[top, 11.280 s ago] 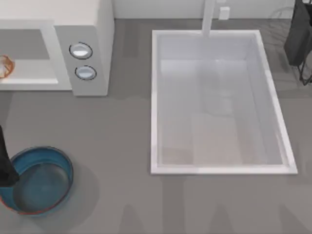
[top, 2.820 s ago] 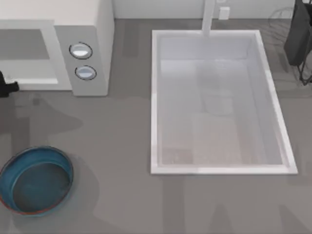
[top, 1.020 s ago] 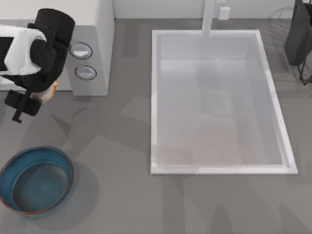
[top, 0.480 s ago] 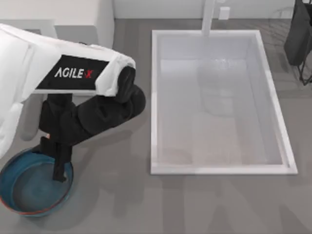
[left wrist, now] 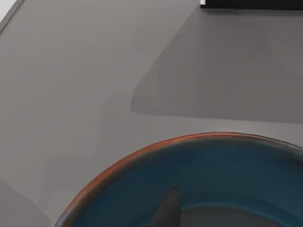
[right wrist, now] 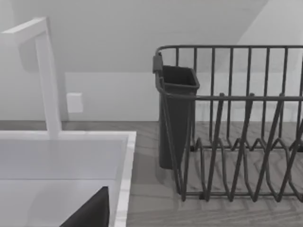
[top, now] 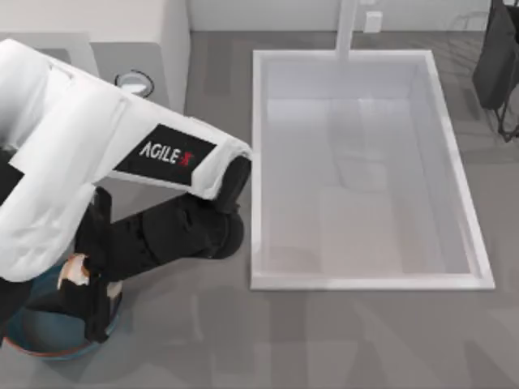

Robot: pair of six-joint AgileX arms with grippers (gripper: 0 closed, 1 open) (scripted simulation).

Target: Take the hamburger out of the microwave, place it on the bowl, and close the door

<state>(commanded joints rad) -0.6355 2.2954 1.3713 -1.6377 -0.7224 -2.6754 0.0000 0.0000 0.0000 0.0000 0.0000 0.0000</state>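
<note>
Top view, lower left of the frame: left end effector (top: 87,298) now hanging over the bowl (top: 49,350), having swung down from the microwave (top: 154,49) at upper left earlier. Carrying the hamburger (top: 75,271), pinched between dark fingers above the bowl's far part rather than lying inside. Bowl's orange-edged rim (left wrist: 142,151) filling the lower part of the left wrist view, grey desk (left wrist: 71,71) beyond. Meaning: extraction finished, release likely next, then closing the door. Right arm sitting parked by the dish rack (right wrist: 236,123); its fingers' state impossible to tell.
</note>
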